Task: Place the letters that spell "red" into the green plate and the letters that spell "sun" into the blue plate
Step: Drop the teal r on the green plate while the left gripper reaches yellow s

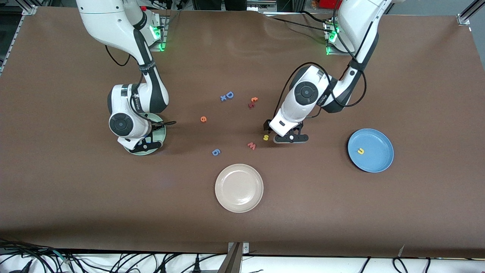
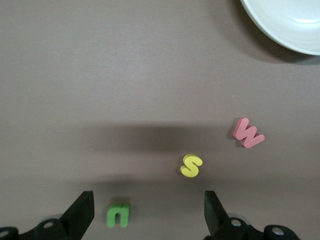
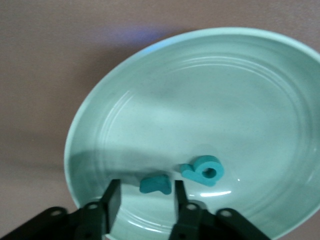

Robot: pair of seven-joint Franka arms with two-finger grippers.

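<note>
My right gripper hangs open just over the pale green plate. A teal r lies on the plate just off its fingertips, and a teal d lies beside it. The orange e rests on the table mid-way between the arms. My left gripper is open low over the table, with the green n lying between its fingers, untouched. The yellow s lies close by. A yellow u sits in the blue plate.
A pink w lies beside the s. Nearer the camera stands a cream plate. A blue g-like letter, a blue D with an x, and two small orange-red letters are scattered mid-table.
</note>
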